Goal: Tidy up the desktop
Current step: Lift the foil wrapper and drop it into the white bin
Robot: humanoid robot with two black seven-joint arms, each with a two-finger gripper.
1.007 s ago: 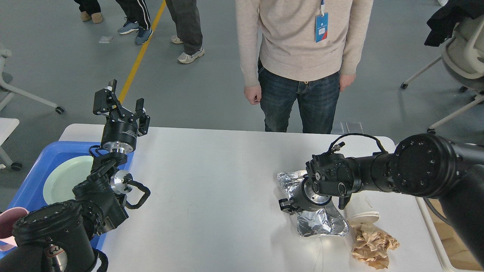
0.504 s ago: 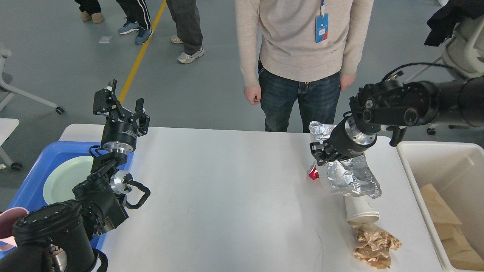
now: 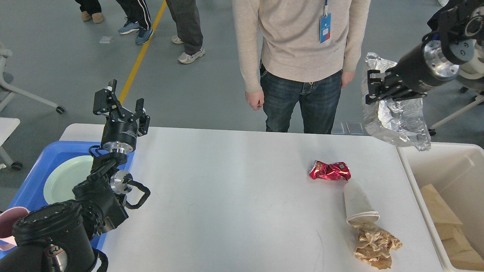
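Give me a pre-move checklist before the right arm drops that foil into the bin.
1. Right gripper shut on the foil sheet: ok.
2. Foil lifted clear of the desktop: ok.
3. Foil fully over the white bin: not ok, only its lower right corner hangs at the bin's far rim.
4. Room in the bin: ok, only brown paper shows inside.
5. Person clear of the swing path: cannot tell, standing close beside the foil.
6. Left gripper out of the way: ok, open above the blue tray.
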